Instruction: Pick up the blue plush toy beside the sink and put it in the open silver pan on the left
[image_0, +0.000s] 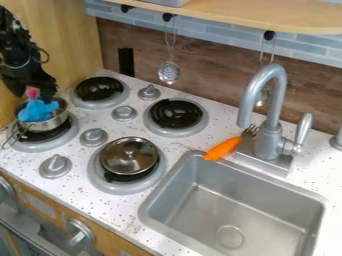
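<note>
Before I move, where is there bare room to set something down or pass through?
The sink is bare inside, as is the counter between the uncovered burner nearest the faucet and the orange-handled fork. It is crowded at left, where the gripper hangs by the pot with the blue object.

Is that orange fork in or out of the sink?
Out: the fork lies at the rim of the sink, tines beside the faucet.

One fixed camera looks from above the tabletop's (100, 212) front, slanting down toward the back wall (214, 65); fairly close, taking in burners (115, 188) and sink (250, 210).
</note>
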